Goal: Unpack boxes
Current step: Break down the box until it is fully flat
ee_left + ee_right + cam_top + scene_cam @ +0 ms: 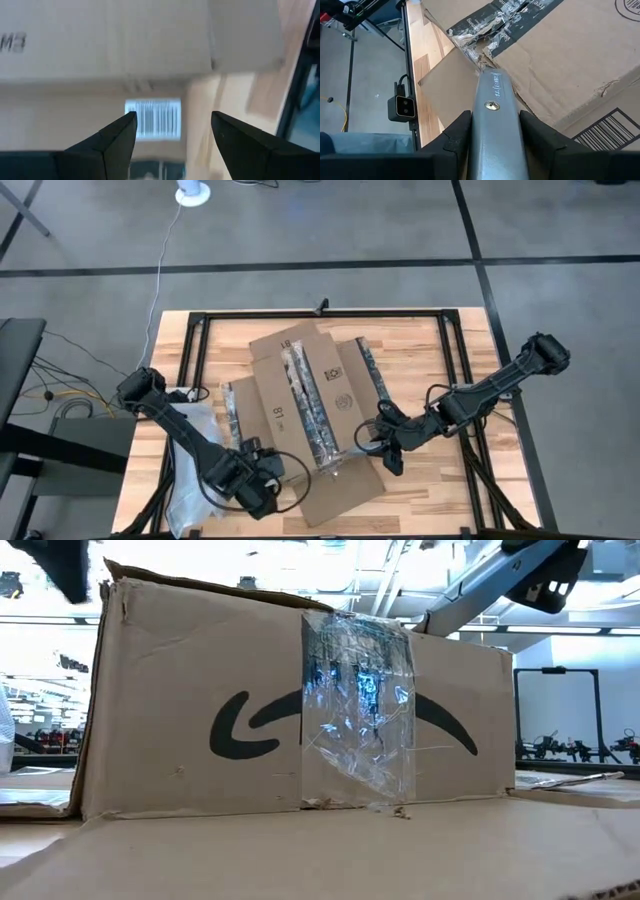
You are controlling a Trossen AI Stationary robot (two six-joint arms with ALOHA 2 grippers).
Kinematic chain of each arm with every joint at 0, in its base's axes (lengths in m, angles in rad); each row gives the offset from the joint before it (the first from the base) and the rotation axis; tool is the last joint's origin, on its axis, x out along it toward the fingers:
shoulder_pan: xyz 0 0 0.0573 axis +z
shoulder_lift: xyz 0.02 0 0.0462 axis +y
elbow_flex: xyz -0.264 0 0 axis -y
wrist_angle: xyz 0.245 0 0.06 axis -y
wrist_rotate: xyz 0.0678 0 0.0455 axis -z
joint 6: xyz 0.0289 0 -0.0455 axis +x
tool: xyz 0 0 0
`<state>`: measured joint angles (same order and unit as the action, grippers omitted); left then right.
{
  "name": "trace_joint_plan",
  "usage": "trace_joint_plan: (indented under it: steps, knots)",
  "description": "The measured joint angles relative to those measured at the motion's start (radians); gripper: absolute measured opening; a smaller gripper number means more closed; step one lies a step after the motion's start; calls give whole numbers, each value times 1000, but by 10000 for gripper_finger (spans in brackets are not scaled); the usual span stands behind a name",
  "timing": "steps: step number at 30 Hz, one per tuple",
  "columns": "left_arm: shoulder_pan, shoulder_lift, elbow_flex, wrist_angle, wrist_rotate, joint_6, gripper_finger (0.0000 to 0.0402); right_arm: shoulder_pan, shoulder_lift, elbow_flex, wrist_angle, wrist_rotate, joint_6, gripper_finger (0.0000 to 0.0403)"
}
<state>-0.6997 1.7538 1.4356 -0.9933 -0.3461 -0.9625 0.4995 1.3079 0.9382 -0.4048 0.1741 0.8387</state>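
Crowding box (310, 395) edge: right tool (372, 442).

Right gripper (492, 127) clamped on a silver blade (492, 107), tip at the torn dark tape (495, 22) along the box (570, 65) seam. Barcode label (610, 131) on a lower flap. Small black camera (402, 106) on the surface (422, 75) edge rail.

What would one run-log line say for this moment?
left tool: open, facing barcode label | right tool: shut on metal blade, at torn tape | box: open side down
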Motion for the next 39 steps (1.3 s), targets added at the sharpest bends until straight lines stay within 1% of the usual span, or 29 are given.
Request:
trace_joint_plan:
  steps: [5, 7, 11, 14, 19, 27, 31, 34, 37, 39]
  knots:
    - [61, -3, -73, 202, -10, 63, 242, 0, -2, 0, -4, -2, 16, 116]
    - [85, -4, -90, 253, -10, 86, 242, 1, -3, 2, -8, -7, 28, 116]
    - [118, -4, -93, 278, -4, 146, 242, 4, -2, 35, -12, -26, 49, 116]
    - [136, -1, -94, 292, -23, 169, 242, 6, 0, 64, -11, -38, 51, 116]
    - [151, 1, -95, 326, -25, 194, 242, 6, 20, 87, 4, -48, 76, 116]
    - [155, 1, -88, 319, -24, 208, 242, 4, 8, 86, -96, -41, 89, 116]
    - [177, -2, 10, 271, -31, 319, 242, 24, -32, 88, -151, -41, 108, 116]
    - [218, -3, 94, 239, -49, 469, 242, 34, -64, 133, -275, -28, 92, 116]
    - [295, -3, 143, 233, -54, 620, 242, 13, -101, 183, -423, 94, 38, 116]
    - [366, -3, 156, 249, -19, 707, 242, -4, -125, 193, -490, 157, 25, 116]
